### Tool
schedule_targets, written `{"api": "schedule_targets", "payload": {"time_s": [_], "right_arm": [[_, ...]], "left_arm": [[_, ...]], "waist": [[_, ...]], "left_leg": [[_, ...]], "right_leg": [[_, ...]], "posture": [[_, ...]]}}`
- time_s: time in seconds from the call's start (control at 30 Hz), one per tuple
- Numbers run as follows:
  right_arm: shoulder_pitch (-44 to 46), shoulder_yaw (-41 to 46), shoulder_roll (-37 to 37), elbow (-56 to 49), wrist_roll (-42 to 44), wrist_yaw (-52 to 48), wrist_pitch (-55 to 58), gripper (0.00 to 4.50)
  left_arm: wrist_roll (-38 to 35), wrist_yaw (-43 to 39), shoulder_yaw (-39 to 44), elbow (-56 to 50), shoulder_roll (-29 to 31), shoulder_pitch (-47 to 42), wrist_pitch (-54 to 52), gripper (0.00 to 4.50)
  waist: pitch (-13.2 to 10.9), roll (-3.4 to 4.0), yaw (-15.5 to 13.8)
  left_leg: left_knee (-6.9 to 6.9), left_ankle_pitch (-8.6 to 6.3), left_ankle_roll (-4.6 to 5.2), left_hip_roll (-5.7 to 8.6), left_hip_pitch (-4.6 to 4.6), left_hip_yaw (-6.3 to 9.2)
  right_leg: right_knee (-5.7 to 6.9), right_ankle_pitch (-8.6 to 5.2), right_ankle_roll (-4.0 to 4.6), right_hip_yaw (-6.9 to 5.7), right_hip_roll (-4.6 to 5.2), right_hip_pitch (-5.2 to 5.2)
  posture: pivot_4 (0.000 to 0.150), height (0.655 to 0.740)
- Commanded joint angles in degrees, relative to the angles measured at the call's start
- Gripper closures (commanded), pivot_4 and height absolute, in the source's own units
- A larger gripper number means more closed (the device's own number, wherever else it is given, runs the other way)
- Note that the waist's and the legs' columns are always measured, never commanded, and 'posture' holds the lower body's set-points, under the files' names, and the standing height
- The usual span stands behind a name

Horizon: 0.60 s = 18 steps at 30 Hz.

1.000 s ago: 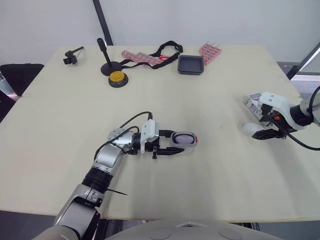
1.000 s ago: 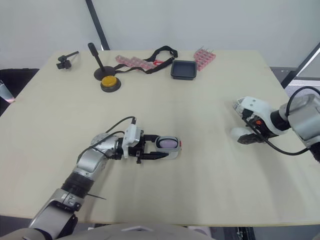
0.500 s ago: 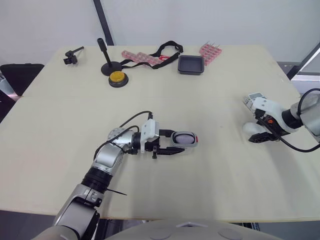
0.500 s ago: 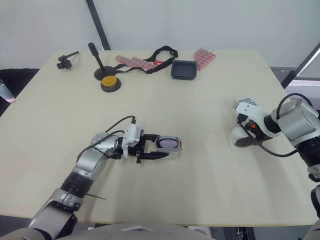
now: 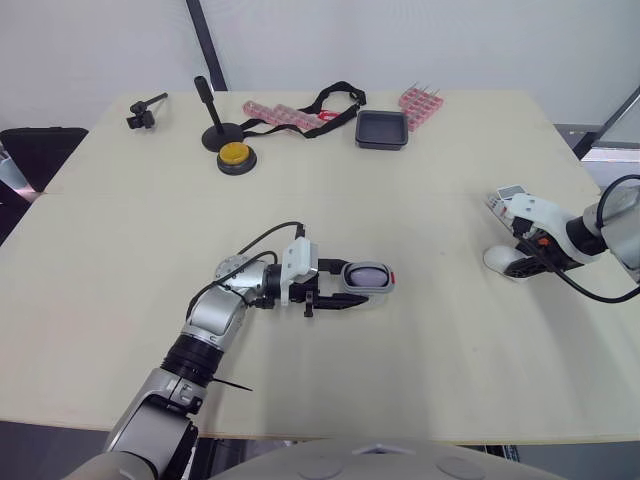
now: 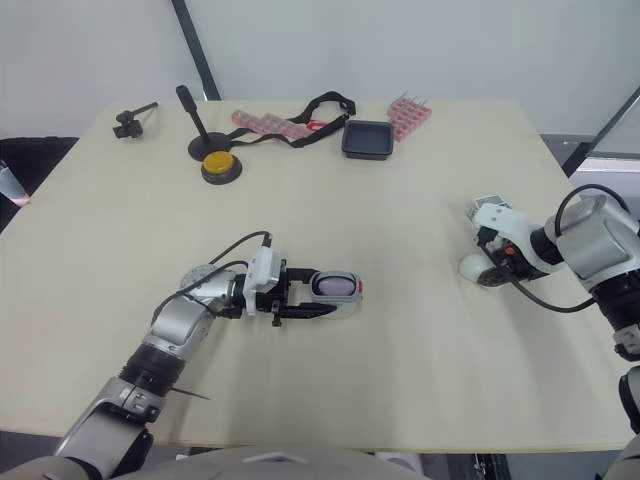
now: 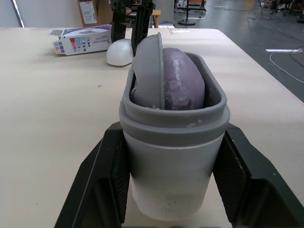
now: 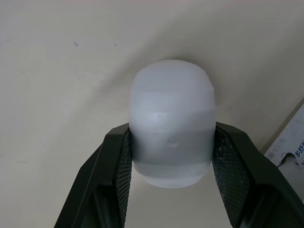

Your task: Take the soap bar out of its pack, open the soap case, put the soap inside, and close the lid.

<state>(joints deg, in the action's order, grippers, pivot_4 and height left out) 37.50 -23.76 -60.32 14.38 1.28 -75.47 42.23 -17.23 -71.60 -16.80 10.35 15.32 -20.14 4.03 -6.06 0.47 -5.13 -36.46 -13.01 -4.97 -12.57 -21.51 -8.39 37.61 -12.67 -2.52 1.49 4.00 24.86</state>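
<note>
My left gripper [image 5: 338, 288] lies low on the table and is shut on the open grey soap case [image 7: 173, 156]. The purple soap bar [image 7: 183, 85] sits inside the case, with a grey insert standing on edge beside it. At the table's right side my right gripper [image 8: 171, 130] is shut on the white case lid [image 8: 172, 123], one finger pressed against each side. The lid [image 5: 500, 260] rests on the table. The opened soap pack [image 5: 505, 198] lies just behind it.
Along the far edge sit a black tray [image 5: 381, 130], pink packs [image 5: 420, 105], a black strap [image 5: 325, 105], a yellow button [image 5: 236, 156], a black stand [image 5: 210, 110] and a small clamp [image 5: 145, 110]. Bare tabletop separates the two grippers.
The right wrist has turned and settled lower over the lid near the pack. The left gripper and the soap case have not moved.
</note>
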Motion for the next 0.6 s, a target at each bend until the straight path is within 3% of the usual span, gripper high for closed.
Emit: {"api": "schedule_targets", "payload": {"time_s": [0.03, 0.3, 0.43, 0.6], "right_arm": [[2.00, 2.20, -0.89, -4.70, 0.31, -2.15, -0.99, 2.56], [11.55, 0.30, -0.07, -22.80, 4.39, -10.26, 6.49, 2.56], [19.68, -4.64, 3.83, -30.75, 5.61, -13.05, 11.96, 2.56], [28.79, -9.79, 10.49, -32.87, 6.38, -11.93, 17.87, 2.56]], "left_arm": [[-0.59, -0.01, 0.36, -1.80, 0.19, 0.02, 0.48, 2.60], [0.32, 0.68, 0.54, 0.07, 0.10, -0.73, 1.22, 2.60], [0.83, 1.34, 0.59, 1.68, -0.72, -1.85, 1.47, 2.60], [2.05, 3.00, 0.80, 4.67, -2.36, -4.05, 2.21, 2.60]], "waist": [[0.00, 0.00, 0.07], [-0.01, 0.00, 0.45], [-0.01, 0.00, 0.41], [-0.02, -0.02, 0.19]], "left_leg": [[0.00, 0.00, 0.00, 0.00, 0.00, 0.00], [0.00, 0.00, 0.00, -0.08, 0.02, -0.01], [-0.02, 0.00, 0.00, -0.09, 0.04, -0.01], [-0.12, 0.01, -0.01, -0.08, 0.02, 0.00]], "right_leg": [[0.00, 0.00, 0.00, 0.00, 0.00, 0.00], [0.08, 0.00, 0.00, 0.01, -0.07, 0.05], [0.11, 0.00, 0.00, 0.02, -0.07, 0.05], [0.25, 0.00, 0.00, 0.04, -0.06, 0.10]], "posture": [[0.150, 0.7291], [0.150, 0.7291], [0.150, 0.7291], [0.150, 0.7291]]}}
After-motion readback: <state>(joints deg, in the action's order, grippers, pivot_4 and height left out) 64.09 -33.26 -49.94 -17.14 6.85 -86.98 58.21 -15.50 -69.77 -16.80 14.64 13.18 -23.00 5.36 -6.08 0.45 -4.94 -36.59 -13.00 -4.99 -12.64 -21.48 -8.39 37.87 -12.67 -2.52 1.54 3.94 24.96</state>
